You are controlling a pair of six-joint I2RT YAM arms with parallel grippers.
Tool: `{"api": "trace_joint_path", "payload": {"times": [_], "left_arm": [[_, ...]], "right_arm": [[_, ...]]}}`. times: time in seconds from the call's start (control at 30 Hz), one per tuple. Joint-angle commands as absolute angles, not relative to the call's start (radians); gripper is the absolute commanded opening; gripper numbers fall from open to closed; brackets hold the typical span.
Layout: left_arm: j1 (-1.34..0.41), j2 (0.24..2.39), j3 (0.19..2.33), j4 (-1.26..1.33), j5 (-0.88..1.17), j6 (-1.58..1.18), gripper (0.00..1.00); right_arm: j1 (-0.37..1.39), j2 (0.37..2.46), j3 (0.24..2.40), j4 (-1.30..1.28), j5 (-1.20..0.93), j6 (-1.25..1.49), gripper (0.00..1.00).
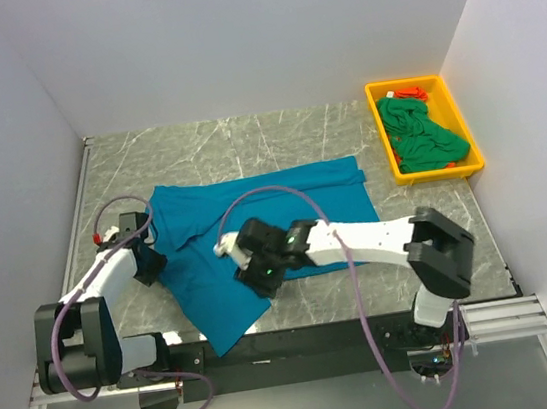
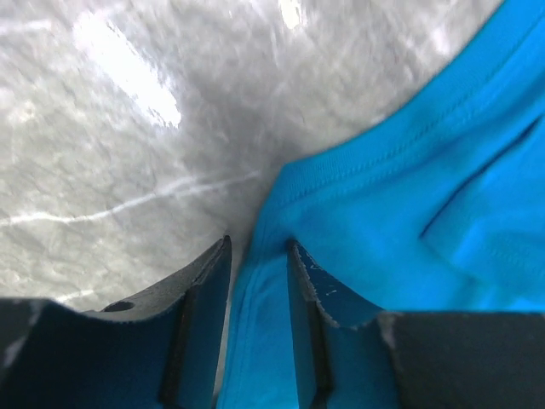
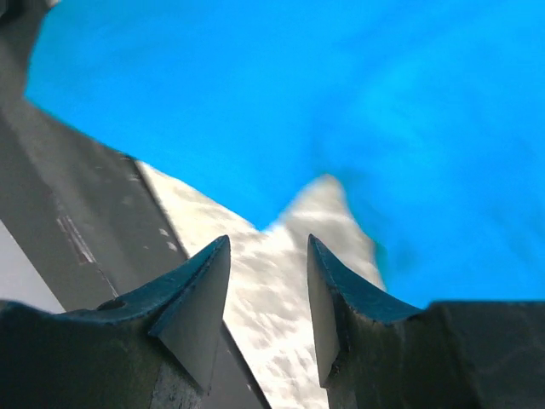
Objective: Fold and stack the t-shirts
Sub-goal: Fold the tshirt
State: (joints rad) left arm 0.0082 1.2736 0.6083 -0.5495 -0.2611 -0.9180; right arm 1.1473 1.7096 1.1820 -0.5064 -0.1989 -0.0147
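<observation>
A teal-blue t-shirt (image 1: 273, 199) lies spread on the marble table, with one part trailing toward the front edge. My left gripper (image 1: 148, 261) is at the shirt's left edge. In the left wrist view (image 2: 258, 256) its jaws are partly open and stand astride the shirt's hem (image 2: 409, 187), low on the table. My right gripper (image 1: 255, 276) hovers over the shirt's lower part. In the right wrist view (image 3: 268, 247) it is open and empty, with bare table between the jaws and the shirt (image 3: 298, 85) just beyond. A bright green shirt (image 1: 424, 139) and a small red-orange piece (image 1: 413, 93) lie in the bin.
The yellow plastic bin (image 1: 441, 173) stands at the back right corner. White walls close in the marble table (image 1: 245, 143) on three sides. The black front rail (image 1: 301, 340) runs along the near edge, and it also shows in the right wrist view (image 3: 77, 213).
</observation>
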Motion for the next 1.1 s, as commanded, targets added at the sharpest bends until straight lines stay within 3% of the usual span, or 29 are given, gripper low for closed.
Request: {"api": "trace_joint_path", "payload": {"times": [0.0,0.47,0.6,0.73,0.8,0.9,1.07], "left_arm": [[0.031,1.310,0.629,-0.522,-0.302,-0.894,0.40],[0.127,1.371,0.715,-0.509,-0.282,-0.842,0.45],[0.127,1.301,0.724,-0.517,-0.243,-0.825,0.57],[0.124,1.218,0.745,-0.517,-0.163,-0.804,0.78],[0.121,1.180,0.759,-0.512,-0.123,-0.799,0.82],[0.106,1.152,0.762,-0.488,-0.052,-0.802,0.82],[0.065,1.202,0.761,-0.413,0.063,-0.816,0.68]], "right_arm": [[1.033,1.608,1.115,-0.465,-0.201,0.067,0.49],[0.551,1.402,0.934,-0.391,-0.106,0.333,0.48],[0.448,1.370,0.931,-0.373,-0.067,0.402,0.48],[0.342,1.368,0.942,-0.336,-0.110,0.472,0.48],[0.287,1.367,0.937,-0.316,-0.127,0.489,0.48],[0.226,1.365,0.928,-0.275,-0.149,0.525,0.48],[0.163,1.385,0.913,-0.203,-0.201,0.583,0.45]]}}
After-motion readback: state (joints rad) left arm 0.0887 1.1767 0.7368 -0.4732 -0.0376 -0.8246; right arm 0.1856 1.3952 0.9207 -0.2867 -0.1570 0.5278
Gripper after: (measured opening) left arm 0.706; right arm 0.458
